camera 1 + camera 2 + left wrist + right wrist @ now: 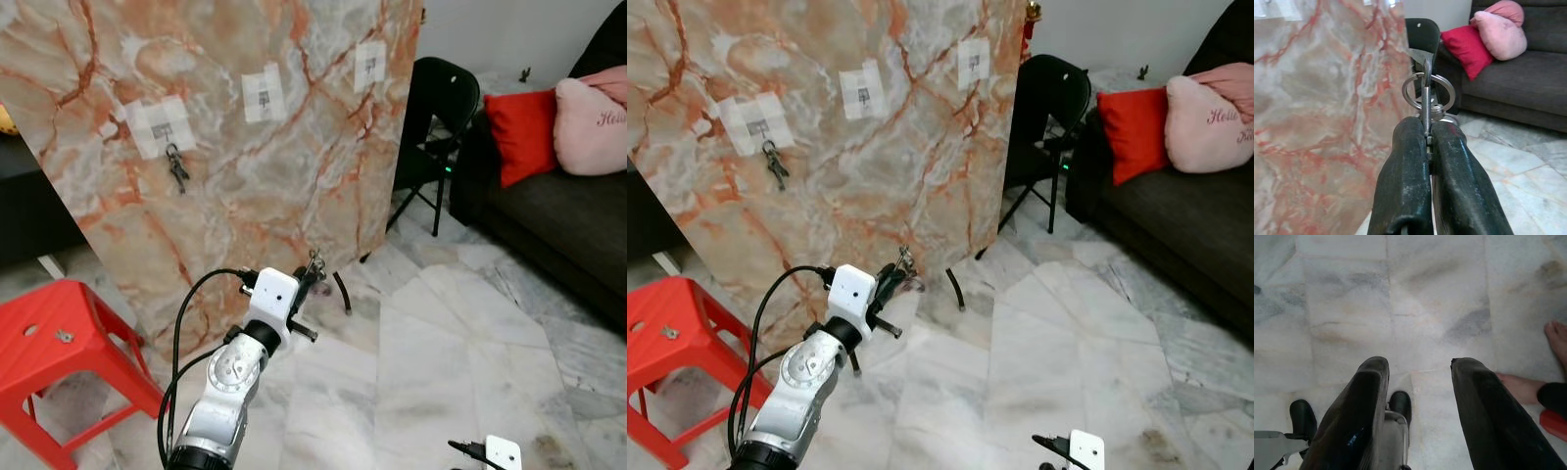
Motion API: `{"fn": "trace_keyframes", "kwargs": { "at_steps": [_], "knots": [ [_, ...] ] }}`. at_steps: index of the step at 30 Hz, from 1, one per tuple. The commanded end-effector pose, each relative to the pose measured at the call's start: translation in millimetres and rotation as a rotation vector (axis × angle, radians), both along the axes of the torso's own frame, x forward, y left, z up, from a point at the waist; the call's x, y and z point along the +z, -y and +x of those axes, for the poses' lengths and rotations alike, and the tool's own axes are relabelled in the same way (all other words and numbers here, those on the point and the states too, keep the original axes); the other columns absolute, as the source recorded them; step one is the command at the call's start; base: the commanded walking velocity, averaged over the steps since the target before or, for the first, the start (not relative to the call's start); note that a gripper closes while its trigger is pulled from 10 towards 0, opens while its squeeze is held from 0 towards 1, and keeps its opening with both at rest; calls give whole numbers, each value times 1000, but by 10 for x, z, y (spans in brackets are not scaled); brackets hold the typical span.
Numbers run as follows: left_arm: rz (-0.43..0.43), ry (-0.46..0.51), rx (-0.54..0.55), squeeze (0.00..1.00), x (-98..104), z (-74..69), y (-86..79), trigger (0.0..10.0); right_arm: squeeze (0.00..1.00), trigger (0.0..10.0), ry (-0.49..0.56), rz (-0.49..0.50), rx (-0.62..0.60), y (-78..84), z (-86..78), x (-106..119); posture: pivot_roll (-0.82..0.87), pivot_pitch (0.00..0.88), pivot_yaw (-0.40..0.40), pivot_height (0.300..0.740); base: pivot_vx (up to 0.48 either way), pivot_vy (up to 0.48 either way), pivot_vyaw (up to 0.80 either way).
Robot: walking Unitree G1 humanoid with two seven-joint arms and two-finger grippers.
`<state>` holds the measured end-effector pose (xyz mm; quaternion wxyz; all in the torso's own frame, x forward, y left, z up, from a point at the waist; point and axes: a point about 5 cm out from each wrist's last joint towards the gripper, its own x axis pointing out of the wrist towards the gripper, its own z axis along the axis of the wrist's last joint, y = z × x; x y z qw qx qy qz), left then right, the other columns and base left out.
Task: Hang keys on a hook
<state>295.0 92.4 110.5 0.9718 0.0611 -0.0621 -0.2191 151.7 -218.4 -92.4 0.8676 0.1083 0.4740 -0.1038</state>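
The left gripper (312, 271) is raised in front of a tall marble-patterned board (225, 196) that leans upright on the pale marble floor (460, 362). Its two black fingers (1405, 171) are pressed together on a set of keys (1426, 93), with the metal key ring standing just above the fingertips and a key blade pinched between them. On the board sit three white adhesive hooks: the left hook (163, 125) already carries another bunch of keys (177, 166) hanging against the board, while the middle hook (264, 95) and the right hook (369, 65) are bare. The held keys are low on the board, well below the row of hooks and roughly under the middle one. The right gripper (1420, 382) hangs low over the floor with its fingers spread apart, holding nothing; a person's bare foot (1520, 384) shows beside it. A red plastic stool (54, 357) stands to the robot's left, a black folding chair (439, 117) is behind the board's right edge, and a dark sofa (558, 215) with a red cushion (524, 132) and a pink cushion (591, 122) lies to the right.
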Motion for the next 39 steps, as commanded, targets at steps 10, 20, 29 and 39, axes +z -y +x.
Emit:
{"fn": "trace_keyframes", "kwargs": {
  "at_steps": [10,20,29,39],
  "knots": [
    [-18,27,42,0,100,69,-60,10000,0,10000,9,-3,25,-14,35,12,70,0,-45,713,346,0,0],
    [-21,39,91,0,150,125,-160,10000,0,10000,11,-7,42,-20,50,17,69,0,-44,713,360,0,165],
    [-28,48,92,0,177,135,-147,10000,0,10000,11,1,20,-19,42,14,70,0,-46,713,368,0,521],
    [-27,51,90,0,191,143,-138,10000,0,10000,11,2,29,-21,42,14,74,0,-48,713,372,0,0]
  ]
}}
